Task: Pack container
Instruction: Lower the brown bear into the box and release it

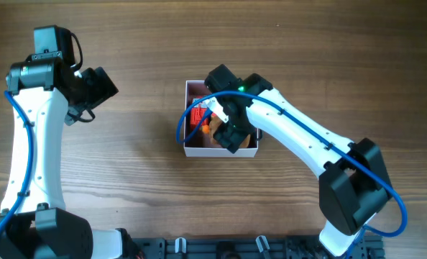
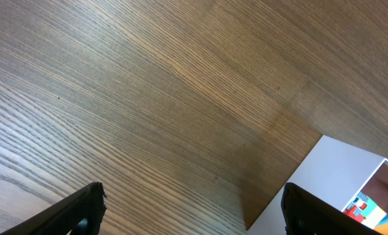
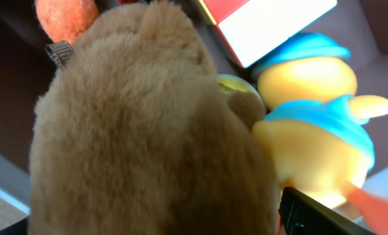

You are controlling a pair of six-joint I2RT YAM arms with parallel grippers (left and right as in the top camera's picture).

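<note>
the container (image 1: 186, 119) sits about the middle of the table (image 1: 127, 165), its thin white walls square to the table's edges. the right arm (image 1: 300, 137) reaches over from the near right corner, and the right hand (image 1: 228, 133) is down inside the container, covering much of its right half. in the overhead view a red and white box (image 1: 197, 115) shows in the left half of the container, just beside the hand.

the right wrist view is mostly filled by a brown plush toy (image 3: 148, 130), very close to the camera. past it lie a yellow duck (image 3: 311, 85) with a blue cap, the red and white box and an orange fuzzy thing (image 3: 66, 13), all crowded together inside the dusty pink walls. one black finger (image 3: 315, 215) shows at the plush toy's edge. the other is lost behind the fur, so i cannot tell whether the right hand grips the toy or stands loose around it.

the left hand (image 1: 98, 85) hangs over bare wood toward the far left corner of the table, well apart from the container. in its wrist view its two fingers (image 2: 80, 209) stand wide apart with only table wood between them, and a white corner of the container shows beside the right-hand finger.
</note>
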